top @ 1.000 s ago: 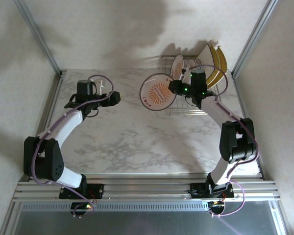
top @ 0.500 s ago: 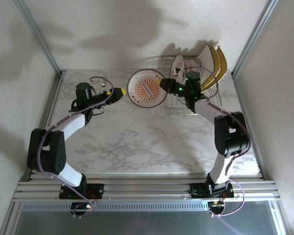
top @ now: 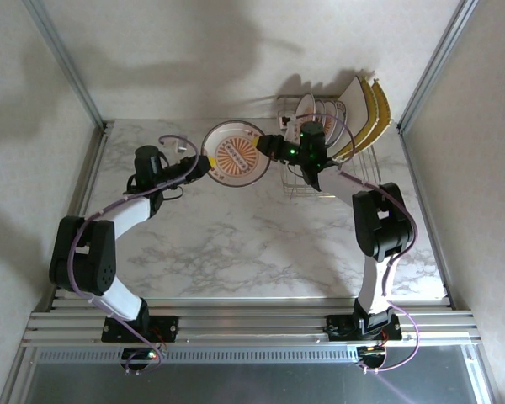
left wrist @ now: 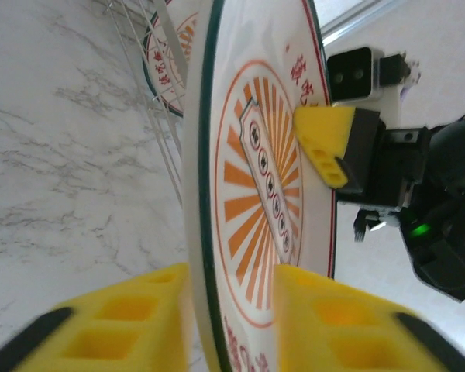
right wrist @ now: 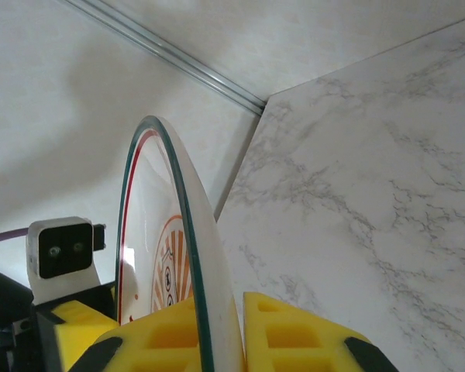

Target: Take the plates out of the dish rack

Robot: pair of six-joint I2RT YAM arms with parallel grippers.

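A round white plate (top: 234,153) with a green rim and an orange sunburst is held roughly flat above the table, left of the dish rack (top: 318,172). My right gripper (top: 271,145) is shut on its right rim. My left gripper (top: 199,166) is closing its yellow pads on the opposite rim. In the left wrist view the plate (left wrist: 256,155) is between my left gripper's (left wrist: 231,288) pads. The right wrist view shows the plate (right wrist: 187,232) edge-on in my right gripper (right wrist: 221,310). More round plates (top: 307,114) and square white and mustard plates (top: 366,108) stand in the rack.
The marble table (top: 236,244) stretches in front of and to the left of the rack. Aluminium frame posts (top: 67,63) rise at the back corners, with walls close behind. The rack's wires (left wrist: 167,147) and another plate (left wrist: 167,46) lie just to the right of the held plate.
My right arm carried the plate leftward, away from the rack. My left gripper swung in to meet it and is closing from wide open onto the plate's left rim.
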